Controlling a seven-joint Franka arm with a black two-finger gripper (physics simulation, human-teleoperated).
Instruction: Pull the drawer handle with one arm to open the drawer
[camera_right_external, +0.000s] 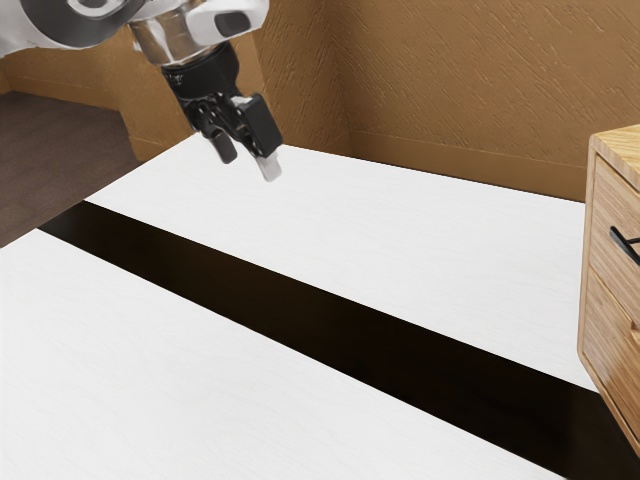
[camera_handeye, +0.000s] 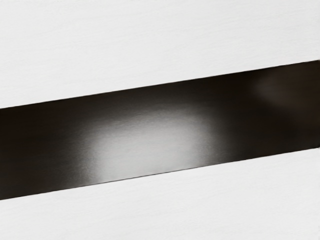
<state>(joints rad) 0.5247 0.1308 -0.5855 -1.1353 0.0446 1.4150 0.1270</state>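
One arm: in from ten o'clock in the exterior view, hanging above the white table.
Gripper: fingers spread, nothing between them, tips angled down at the tabletop.
Black stripe: crosses the table from nine o'clock to five o'clock, and in the wrist view it lies right under the hand.
Cabinet: wooden, at three o'clock, well apart from the gripper.
Drawer: upper front looks flush, not yet open.
Handle: black bar on that front, at three o'clock.
Approach: cross the table, come level with the handle, straddle the bar with the fingers wide, close firmly, then pull straight back toward nine o'clock. A slanted pull could slip off.
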